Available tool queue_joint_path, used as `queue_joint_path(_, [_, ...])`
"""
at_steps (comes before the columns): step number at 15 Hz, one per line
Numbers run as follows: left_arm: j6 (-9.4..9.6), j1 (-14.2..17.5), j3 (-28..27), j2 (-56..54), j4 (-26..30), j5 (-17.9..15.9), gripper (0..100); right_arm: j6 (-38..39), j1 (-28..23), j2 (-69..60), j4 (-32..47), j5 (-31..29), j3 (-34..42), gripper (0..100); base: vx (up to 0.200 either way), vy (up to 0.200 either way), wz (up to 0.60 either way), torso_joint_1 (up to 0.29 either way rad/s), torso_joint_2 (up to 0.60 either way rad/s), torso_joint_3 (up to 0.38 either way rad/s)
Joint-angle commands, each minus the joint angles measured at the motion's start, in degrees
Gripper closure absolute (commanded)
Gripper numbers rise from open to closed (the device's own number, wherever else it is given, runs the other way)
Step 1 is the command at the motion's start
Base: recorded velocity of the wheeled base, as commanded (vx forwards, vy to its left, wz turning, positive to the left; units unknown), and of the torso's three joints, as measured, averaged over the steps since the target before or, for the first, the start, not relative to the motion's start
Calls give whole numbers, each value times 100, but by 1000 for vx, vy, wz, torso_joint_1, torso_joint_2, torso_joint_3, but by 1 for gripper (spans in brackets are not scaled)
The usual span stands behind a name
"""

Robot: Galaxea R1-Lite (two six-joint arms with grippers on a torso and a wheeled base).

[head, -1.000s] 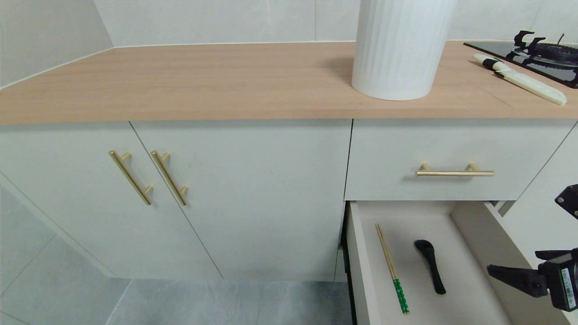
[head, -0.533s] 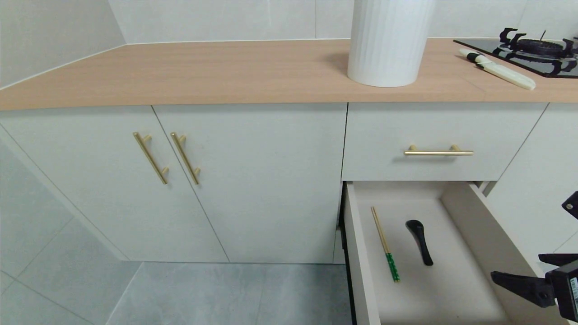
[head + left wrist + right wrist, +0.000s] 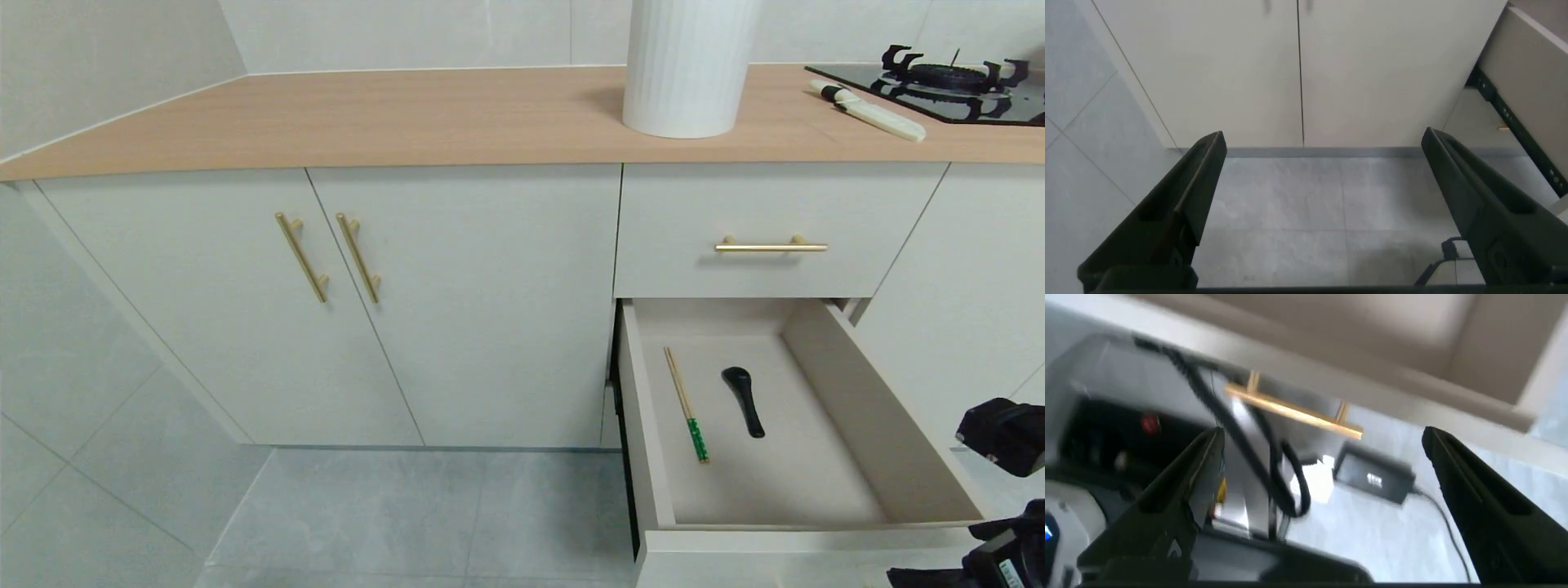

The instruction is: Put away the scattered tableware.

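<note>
Chopsticks (image 3: 686, 406) and spoon (image 3: 743, 400) are stowed in the open drawer (image 3: 886, 429), lower right; left end effector (image 3: 1323, 143) and right end effector (image 3: 1323, 441) are spread wide, empty.

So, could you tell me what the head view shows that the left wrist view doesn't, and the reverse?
Head view adds the chopsticks and spoon lying apart inside the open drawer, plus the counter with its knife. Left wrist view adds the left gripper, open over the floor. Both share the cabinet doors, the floor and the drawer's side.
</note>
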Motion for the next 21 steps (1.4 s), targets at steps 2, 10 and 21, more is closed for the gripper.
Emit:
queue_joint_path(2, [2, 2, 1, 9, -2, 2, 0, 6, 141, 605, 76, -8, 18, 0, 0, 0, 0, 0, 0, 0])
queue_joint_path(10, [2, 2, 1, 9, -2, -6, 0, 1087, 159, 1783, 32, -369, -316, 0, 0, 0, 0, 0, 0, 0])
queue_joint_path(21, [2, 2, 1, 9, -2, -6, 0, 1641, 150, 2160, -1937, -509, 71, 0, 0, 0, 0, 0, 0, 0])
